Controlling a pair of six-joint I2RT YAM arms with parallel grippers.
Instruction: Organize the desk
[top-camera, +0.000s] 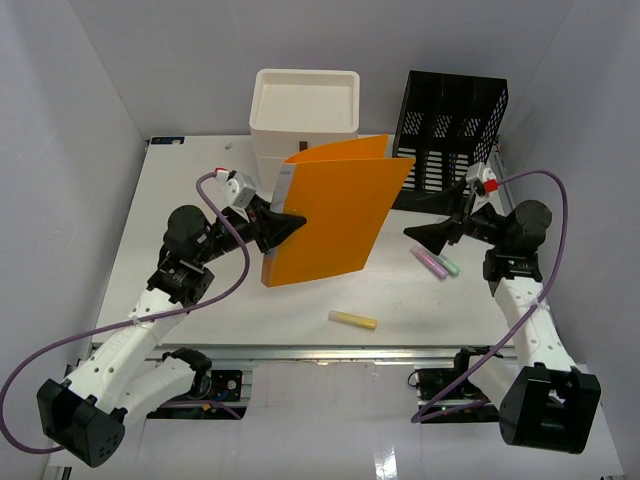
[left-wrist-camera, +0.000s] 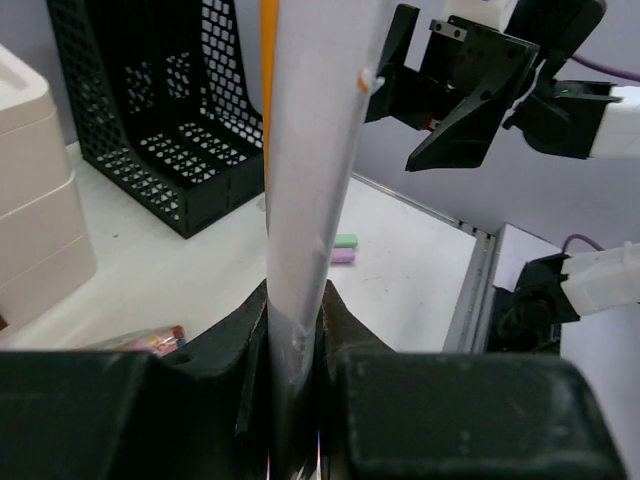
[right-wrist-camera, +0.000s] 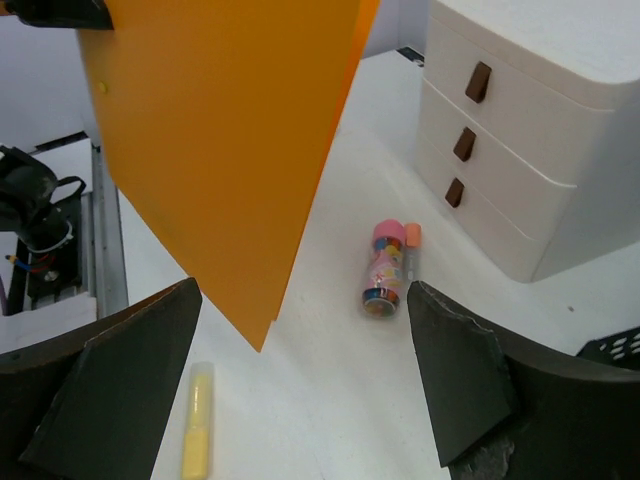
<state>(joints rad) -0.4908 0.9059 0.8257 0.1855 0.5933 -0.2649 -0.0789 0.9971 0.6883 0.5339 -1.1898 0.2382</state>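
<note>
**Left claw clamped on orange folder, right claw wide open and empty**

- surface (top-camera: 190, 200): white top filling the floor between the pale grey walls. A metal rail (top-camera: 330, 352) runs along its near edge, by the arm bases.
- left claw (top-camera: 292, 222): closed hard on the spine edge of the orange folder (top-camera: 340, 210). In the left wrist view both fingers (left-wrist-camera: 235, 345) press against the pale spine.
- The folder stands on edge over the middle of the surface, leaning a bit. Its low corner looks clear of the surface in the right wrist view, but I can't confirm that.
- right claw (top-camera: 415, 233): fingers spread wide with nothing between them. It sits toward the right edge, pointing at the folder and apart from it.
- cream drawer unit (top-camera: 303, 110): mid far edge.
- black mesh file rack (top-camera: 450, 125): just beside the drawer unit, toward the far right corner.
- yellow highlighter (top-camera: 353, 320): flat on the surface, near the middle of the near edge.
- purple highlighter (top-camera: 428, 262) and green highlighter (top-camera: 449, 266): lying side by side, just nearside of the right claw.
- pink tube (right-wrist-camera: 380, 270) and orange-capped marker (right-wrist-camera: 410, 248): lying together just in front of the drawer unit, seen in the right wrist view.
</note>
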